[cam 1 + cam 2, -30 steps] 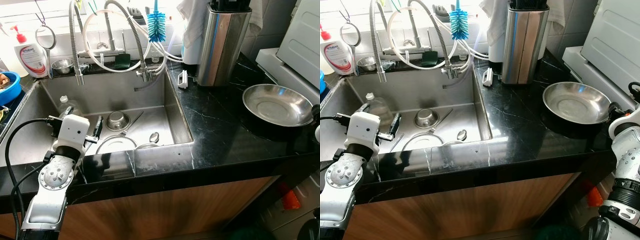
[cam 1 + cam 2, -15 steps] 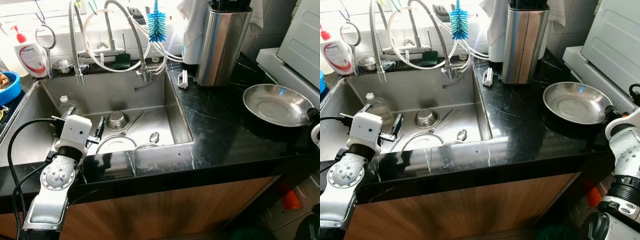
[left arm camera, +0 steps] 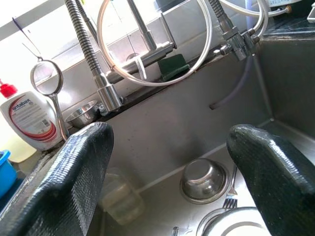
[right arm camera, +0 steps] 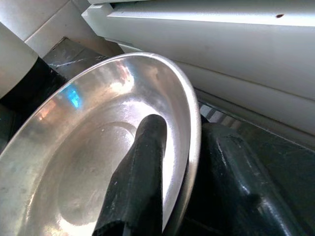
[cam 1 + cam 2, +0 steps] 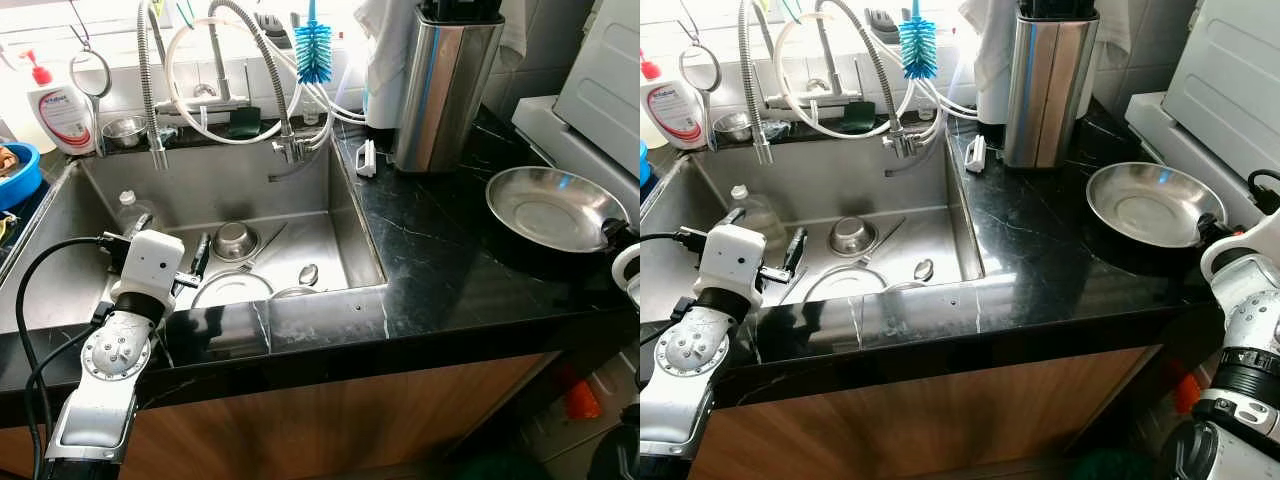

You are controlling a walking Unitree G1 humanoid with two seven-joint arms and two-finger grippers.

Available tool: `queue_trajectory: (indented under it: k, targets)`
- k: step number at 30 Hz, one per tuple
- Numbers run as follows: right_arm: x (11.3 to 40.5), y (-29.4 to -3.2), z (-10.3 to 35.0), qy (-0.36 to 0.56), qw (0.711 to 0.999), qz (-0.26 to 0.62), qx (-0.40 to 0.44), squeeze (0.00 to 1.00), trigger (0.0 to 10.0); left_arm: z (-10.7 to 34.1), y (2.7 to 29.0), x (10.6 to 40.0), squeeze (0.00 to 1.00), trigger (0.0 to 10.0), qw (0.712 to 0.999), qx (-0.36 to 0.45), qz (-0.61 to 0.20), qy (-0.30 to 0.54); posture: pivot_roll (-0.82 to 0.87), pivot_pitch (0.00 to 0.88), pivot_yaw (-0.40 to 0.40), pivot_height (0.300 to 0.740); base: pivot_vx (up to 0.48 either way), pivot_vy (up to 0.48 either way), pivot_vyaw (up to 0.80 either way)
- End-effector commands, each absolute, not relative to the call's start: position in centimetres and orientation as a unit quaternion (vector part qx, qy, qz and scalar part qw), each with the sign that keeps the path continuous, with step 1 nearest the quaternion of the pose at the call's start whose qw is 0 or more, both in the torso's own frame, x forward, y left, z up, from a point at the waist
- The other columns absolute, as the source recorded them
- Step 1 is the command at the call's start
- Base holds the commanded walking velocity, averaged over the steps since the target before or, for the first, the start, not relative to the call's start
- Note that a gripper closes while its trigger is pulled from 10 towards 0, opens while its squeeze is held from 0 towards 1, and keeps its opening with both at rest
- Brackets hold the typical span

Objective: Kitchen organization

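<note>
Steel bowl point(image 4: 93, 162), wide and shallow, sits on the black counter point(image 5: 440, 270) at the far right, and my right gripper point(image 4: 189, 182) straddles its near rim: one black finger point(image 4: 142, 172) lies inside the basin, the other outside under the lip, still open wider than the rim's thickness as best I can judge. From that claw, a white appliance point(image 4: 206, 44) stands just beyond the bowl, and the counter edge is close behind it. My worry is the thin, slick rim: a pinch at one edge could let the bowl swing down or slip free when lifted, clanging against the appliance or dropping off the counter. My left gripper point(image 3: 167, 162) hangs spread wide above the sink point(image 5: 300, 200), where a small steel cup point(image 3: 203, 178) lies ahead of it.
</note>
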State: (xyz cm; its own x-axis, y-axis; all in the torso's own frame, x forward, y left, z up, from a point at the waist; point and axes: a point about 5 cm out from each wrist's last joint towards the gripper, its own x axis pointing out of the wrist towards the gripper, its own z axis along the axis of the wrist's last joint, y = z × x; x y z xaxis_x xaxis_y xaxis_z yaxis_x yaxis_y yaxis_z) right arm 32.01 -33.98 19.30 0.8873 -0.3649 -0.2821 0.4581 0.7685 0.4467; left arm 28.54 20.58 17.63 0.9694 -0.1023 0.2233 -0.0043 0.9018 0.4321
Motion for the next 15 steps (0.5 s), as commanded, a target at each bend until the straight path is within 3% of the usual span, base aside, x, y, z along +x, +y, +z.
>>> queue_trajectory:
  k: [1, 15]
  targets:
    - [32.26, -33.68, 19.46, 0.090, 0.936, -0.215, 0.263, 0.00, 0.0, 17.64, 20.61, 28.64, 0.00, 10.0, 0.965, 0.232, -0.025, -0.117, 0.00, 0.044, 0.000, 0.740, 0.000, 0.000, 0.00]
    - [32.51, -33.10, 19.98, 0.067, 0.944, -0.195, 0.258, 0.00, 0.0, 17.59, 20.52, 28.72, 0.00, 10.0, 0.965, 0.234, -0.027, -0.115, 0.00, 0.042, -0.002, 0.740, 0.000, 0.000, 0.00]
